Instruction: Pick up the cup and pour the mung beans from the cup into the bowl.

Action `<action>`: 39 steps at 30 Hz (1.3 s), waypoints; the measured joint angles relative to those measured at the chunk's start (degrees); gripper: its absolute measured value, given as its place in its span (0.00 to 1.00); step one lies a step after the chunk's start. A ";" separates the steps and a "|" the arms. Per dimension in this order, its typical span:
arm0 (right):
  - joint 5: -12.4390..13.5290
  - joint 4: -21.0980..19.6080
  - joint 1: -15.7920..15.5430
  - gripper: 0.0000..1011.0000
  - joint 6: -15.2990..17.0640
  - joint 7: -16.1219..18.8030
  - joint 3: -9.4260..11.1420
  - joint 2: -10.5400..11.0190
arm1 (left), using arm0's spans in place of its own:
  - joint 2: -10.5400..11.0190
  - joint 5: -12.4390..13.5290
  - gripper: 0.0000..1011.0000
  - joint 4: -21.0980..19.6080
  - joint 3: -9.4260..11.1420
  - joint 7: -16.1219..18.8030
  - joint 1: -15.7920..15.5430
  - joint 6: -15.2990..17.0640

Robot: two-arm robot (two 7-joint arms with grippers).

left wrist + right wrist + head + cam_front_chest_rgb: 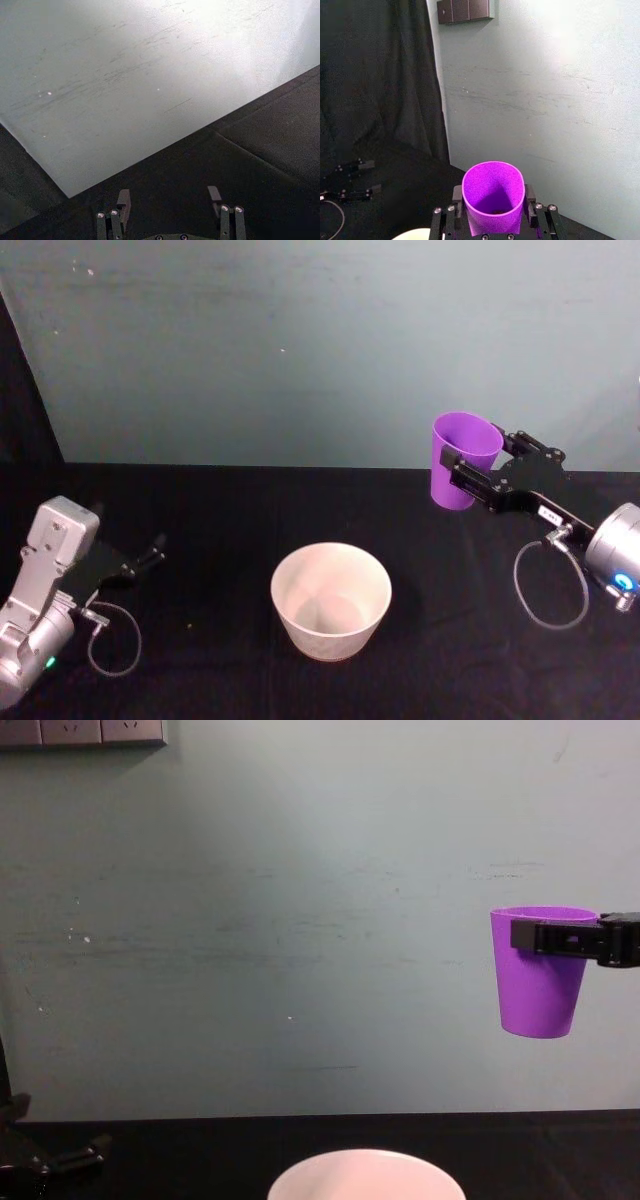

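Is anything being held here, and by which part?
The right gripper holds the cup upright just below its rim, jaws on opposite sides. The left gripper is open and empty.

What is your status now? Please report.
Right gripper shut on purple cup, upright, high above table. Left gripper open, parked at left. Pale bowl looks empty; nothing in the way.

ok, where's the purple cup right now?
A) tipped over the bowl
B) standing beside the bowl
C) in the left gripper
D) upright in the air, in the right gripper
D: the right gripper clamps the cup near its rim, upright, above and right of the bowl; the left gripper is open.
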 joint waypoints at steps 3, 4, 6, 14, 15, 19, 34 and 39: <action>0.00 0.00 0.00 0.71 0.00 0.00 0.00 0.00 | 0.00 0.00 0.99 0.00 0.00 0.00 0.00 0.00; 0.00 0.00 0.00 0.71 0.00 0.00 0.00 0.00 | 0.00 0.00 0.99 0.00 0.00 0.00 0.00 0.00; 0.00 0.00 0.00 0.71 0.00 0.00 0.00 0.00 | 0.00 0.00 0.99 0.00 0.00 0.00 0.00 0.00; 0.00 0.00 0.00 0.71 0.00 0.00 0.00 0.00 | 0.00 0.00 0.99 0.00 0.00 0.00 0.00 0.00; 0.00 0.00 0.00 0.71 0.00 0.00 0.00 0.00 | 0.00 0.00 0.99 0.00 0.00 0.00 0.00 0.00; 0.00 0.00 0.00 0.71 0.00 0.00 0.00 0.00 | 0.00 0.00 0.99 0.00 0.00 0.00 0.00 0.00; 0.00 0.00 0.00 0.71 0.00 0.00 0.00 0.00 | 0.00 0.00 0.99 0.00 0.00 0.00 0.00 0.00; 0.00 0.00 0.00 0.71 0.00 0.00 0.00 0.00 | 0.00 0.00 0.99 0.00 0.00 0.00 0.00 0.00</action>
